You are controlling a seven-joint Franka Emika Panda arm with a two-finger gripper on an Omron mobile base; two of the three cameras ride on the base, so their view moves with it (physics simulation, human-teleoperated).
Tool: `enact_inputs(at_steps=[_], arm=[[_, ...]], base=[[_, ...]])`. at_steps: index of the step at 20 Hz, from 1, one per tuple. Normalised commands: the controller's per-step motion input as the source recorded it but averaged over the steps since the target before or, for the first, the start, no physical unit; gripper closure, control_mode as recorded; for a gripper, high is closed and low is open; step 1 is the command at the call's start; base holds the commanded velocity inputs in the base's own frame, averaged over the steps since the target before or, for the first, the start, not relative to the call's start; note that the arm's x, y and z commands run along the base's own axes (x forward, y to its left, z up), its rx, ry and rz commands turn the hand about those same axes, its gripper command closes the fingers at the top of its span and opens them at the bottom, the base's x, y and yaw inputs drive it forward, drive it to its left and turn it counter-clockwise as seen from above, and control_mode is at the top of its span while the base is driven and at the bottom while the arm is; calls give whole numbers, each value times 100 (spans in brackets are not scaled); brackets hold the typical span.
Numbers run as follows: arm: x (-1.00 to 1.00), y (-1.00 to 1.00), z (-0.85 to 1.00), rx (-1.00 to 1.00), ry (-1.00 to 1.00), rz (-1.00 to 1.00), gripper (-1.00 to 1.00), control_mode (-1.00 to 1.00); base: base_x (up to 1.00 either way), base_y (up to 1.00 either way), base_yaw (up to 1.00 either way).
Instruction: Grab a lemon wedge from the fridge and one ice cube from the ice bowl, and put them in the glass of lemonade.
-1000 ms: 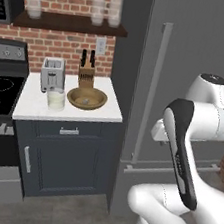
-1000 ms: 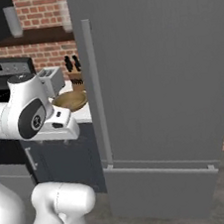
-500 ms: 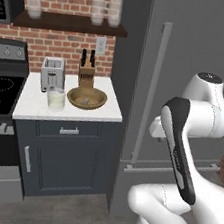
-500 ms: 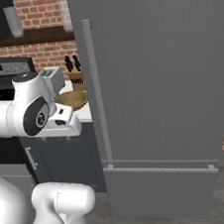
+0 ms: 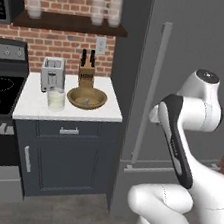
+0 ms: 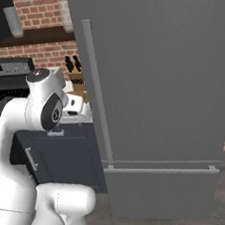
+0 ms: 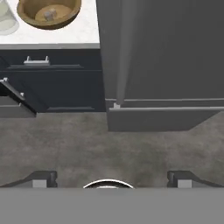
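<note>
Two fingertips stood wide apart on our empty claw (image 7: 109, 179). We faced the shut fridge (image 5: 192, 54), its upright handle (image 5: 151, 92) ahead of the claw and toward the worktop side; any lemon lay hidden inside. Our arm was folded, hand tilted downward. Bowl (image 5: 86, 98) and glass (image 5: 56, 100) sat mid-worktop (image 5: 29, 107).

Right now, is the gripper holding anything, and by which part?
Nothing is held: the gripper is open and empty, facing the floor before the closed fridge.

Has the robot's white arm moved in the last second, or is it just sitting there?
Yes. In the left base view the arm has drifted left, closer to the fridge's bar handle.
</note>
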Motion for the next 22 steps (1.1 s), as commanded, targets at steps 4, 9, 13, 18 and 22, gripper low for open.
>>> enact_inputs(at_steps=[4, 9, 13, 18, 22], arm=[[80, -15, 0, 0, -29, -2, -100, -100], [75, -18, 0, 0, -25, -2, -100, -100], [67, -31, 0, 0, -14, 0, -100, -100], [81, -5, 0, 0, -11, 0, -100, -100], [84, 2, 0, 0, -1, 0, -100, -100]], base=[[0, 0, 0], [0, 0, 0], [0, 0, 0], [0, 0, 0], [0, 0, 0]])
